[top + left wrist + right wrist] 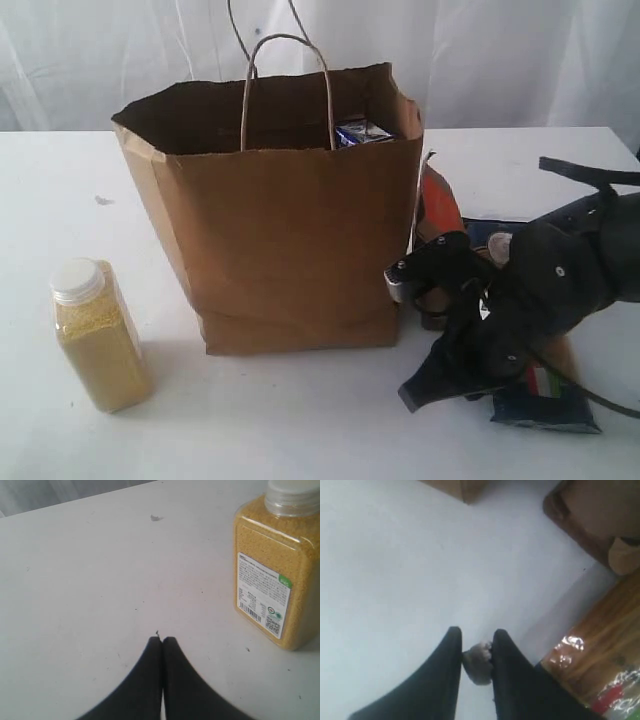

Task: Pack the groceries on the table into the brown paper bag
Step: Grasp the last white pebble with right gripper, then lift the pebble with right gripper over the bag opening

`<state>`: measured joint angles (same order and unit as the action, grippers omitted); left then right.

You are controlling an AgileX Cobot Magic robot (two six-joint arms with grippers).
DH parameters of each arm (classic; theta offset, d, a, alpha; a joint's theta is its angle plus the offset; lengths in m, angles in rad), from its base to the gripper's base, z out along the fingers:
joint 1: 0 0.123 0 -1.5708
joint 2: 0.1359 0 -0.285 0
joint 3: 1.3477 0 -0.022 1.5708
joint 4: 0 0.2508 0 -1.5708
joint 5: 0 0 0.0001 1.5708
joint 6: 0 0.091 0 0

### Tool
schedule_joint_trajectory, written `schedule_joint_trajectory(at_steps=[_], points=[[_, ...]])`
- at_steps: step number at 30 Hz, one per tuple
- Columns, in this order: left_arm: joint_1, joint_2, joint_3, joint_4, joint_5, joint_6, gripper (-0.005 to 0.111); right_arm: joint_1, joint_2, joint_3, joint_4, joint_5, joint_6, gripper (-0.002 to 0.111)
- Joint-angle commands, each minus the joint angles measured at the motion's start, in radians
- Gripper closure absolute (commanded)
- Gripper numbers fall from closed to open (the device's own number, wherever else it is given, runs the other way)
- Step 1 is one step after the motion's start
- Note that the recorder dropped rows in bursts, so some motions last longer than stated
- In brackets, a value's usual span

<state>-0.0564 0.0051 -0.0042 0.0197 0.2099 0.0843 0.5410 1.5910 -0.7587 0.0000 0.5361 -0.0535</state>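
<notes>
Exterior view: a white table (300, 430) stands before a white curtain (500, 50). The brown paper bag (290, 240) is upright at centre, with a small blue-white carton (362, 132) inside. The yellow-grain bottle (98, 335) stands at the bag's 8 o'clock.
Left wrist view: the left gripper (162, 640), fingers pressed together, is over bare tabletop near the bottle.
Right wrist view: the right gripper (474, 636) has its fingers slightly apart around a blurred grey lump (479, 664); whether it is clamped I cannot tell
</notes>
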Motion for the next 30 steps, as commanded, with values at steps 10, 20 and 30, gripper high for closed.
schedule_joint_trajectory(at_steps=[10, 20, 30], points=[[0.004, -0.005, 0.004, -0.01, 0.0, -0.001, 0.107, 0.186, -0.115, 0.016, 0.091, 0.067, 0.005, 0.108], [0.004, -0.005, 0.004, -0.01, 0.0, -0.001, 0.107, 0.425, -0.196, -0.024, 0.145, 0.071, 0.005, 0.108], [0.004, -0.005, 0.004, -0.01, 0.0, -0.001, 0.107, 0.566, -0.213, -0.247, 0.158, 0.086, 0.005, 0.108]])
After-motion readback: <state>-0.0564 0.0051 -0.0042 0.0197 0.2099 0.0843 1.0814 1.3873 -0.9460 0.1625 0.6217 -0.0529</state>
